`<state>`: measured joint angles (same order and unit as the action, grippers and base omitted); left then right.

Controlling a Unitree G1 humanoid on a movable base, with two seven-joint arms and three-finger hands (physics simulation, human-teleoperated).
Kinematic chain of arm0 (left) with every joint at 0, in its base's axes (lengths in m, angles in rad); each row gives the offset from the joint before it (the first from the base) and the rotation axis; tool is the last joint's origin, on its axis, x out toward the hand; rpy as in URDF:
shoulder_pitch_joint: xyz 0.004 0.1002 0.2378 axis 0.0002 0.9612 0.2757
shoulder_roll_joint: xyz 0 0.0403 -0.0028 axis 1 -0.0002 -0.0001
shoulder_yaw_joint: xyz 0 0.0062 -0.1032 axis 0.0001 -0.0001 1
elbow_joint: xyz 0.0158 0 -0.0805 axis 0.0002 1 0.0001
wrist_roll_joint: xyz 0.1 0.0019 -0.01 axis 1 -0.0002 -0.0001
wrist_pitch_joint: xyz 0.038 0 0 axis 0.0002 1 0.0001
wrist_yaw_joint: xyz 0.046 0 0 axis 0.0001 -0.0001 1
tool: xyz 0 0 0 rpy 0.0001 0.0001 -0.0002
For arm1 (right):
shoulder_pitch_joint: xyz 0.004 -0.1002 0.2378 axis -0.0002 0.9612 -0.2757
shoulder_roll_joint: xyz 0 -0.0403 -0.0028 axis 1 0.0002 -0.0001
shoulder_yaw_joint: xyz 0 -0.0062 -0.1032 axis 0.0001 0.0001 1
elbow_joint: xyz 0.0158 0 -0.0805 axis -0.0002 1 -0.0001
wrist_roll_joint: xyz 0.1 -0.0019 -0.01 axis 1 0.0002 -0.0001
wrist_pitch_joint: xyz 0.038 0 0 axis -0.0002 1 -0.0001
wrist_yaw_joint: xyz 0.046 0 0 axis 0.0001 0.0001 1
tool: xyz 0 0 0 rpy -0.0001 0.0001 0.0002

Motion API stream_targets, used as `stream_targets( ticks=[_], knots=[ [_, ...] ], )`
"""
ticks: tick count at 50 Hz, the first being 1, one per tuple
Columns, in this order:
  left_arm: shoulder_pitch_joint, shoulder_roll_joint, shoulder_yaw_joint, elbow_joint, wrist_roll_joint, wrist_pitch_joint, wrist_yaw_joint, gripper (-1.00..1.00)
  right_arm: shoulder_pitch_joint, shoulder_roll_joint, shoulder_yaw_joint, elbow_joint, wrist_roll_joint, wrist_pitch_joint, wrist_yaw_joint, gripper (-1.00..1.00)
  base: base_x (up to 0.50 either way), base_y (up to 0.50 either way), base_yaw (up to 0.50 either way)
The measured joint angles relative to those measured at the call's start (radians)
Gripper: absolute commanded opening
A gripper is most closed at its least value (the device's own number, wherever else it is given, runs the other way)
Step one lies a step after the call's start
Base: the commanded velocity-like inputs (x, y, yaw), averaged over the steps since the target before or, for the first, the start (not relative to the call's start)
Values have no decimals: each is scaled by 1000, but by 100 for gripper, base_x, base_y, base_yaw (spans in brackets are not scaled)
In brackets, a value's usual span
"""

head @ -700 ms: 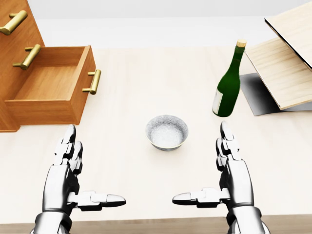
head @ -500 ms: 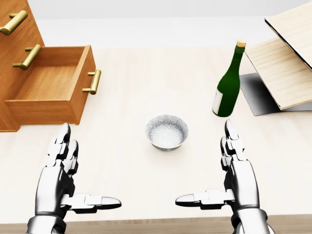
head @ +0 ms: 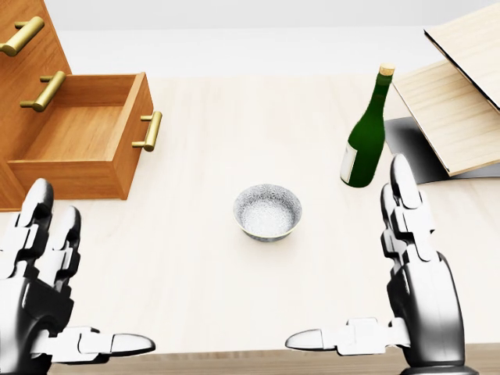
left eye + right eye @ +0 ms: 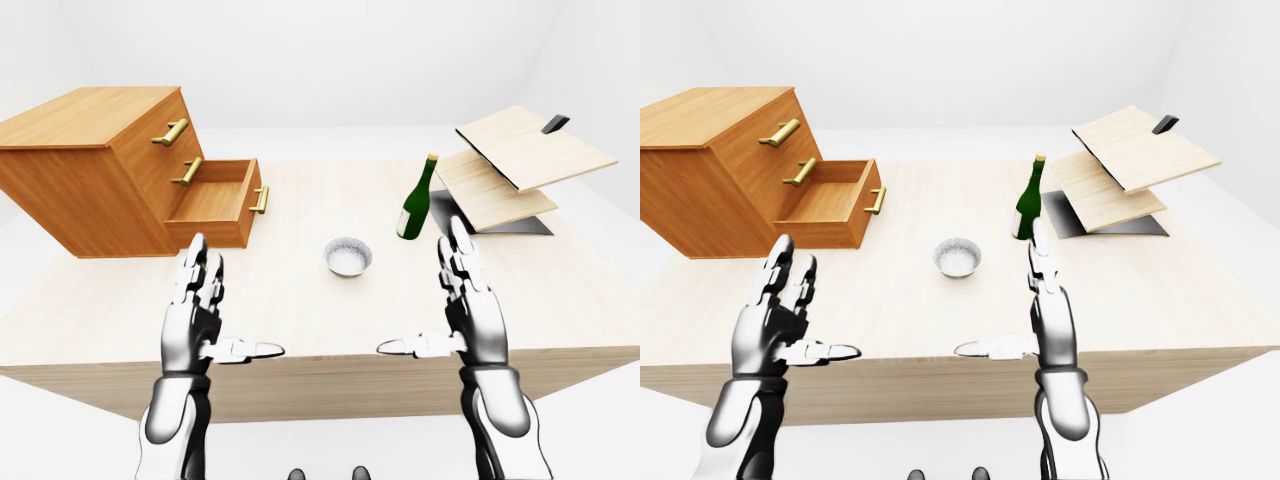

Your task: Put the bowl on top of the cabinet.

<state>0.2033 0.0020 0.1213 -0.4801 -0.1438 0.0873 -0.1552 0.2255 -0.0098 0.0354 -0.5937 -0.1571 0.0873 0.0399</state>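
The left hand (image 4: 197, 312) was spread wide, its fingers pointing up the left-eye view and its thumb turned inward, holding nothing. The right hand (image 4: 467, 305) mirrored it, equally wide and empty, thumb aimed toward the left one. Both hovered over the near edge of the table (image 4: 300, 300), well apart from each other.

Between them and farther up the view, the bowl (image 3: 267, 212) sat upright on the table, touched by neither hand. To its upper right stood a green bottle (image 3: 366, 141) with a cork, near the right hand's fingertips in the head view but apart from them. Beyond the bottle, light wooden boards (image 4: 520, 165) lay tilted, one over the other, above a dark flat base.

On the table's left side stood the cabinet (image 4: 95, 165), its flat top bare wood. Its lowest drawer (image 4: 215, 205) was pulled out, with brass handles on all three drawer fronts.
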Motion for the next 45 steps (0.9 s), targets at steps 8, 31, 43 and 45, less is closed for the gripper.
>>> stream_targets(
  ticks=[8,31,43,45],
  knots=[
    [45,-17,41,-122,-37,0,-32,100,47,-2,16,-116,-30,0,8,100,0,0,0],
    [88,-53,107,-270,-85,0,-79,100,87,-16,54,-204,-131,0,36,100,0,39,0],
    [92,-56,119,-287,-92,0,-84,100,87,-15,61,-198,-136,0,39,100,0,50,0],
    [90,-55,122,-290,-95,0,-84,100,87,-15,63,-196,-136,0,39,100,0,50,0]
  ],
)
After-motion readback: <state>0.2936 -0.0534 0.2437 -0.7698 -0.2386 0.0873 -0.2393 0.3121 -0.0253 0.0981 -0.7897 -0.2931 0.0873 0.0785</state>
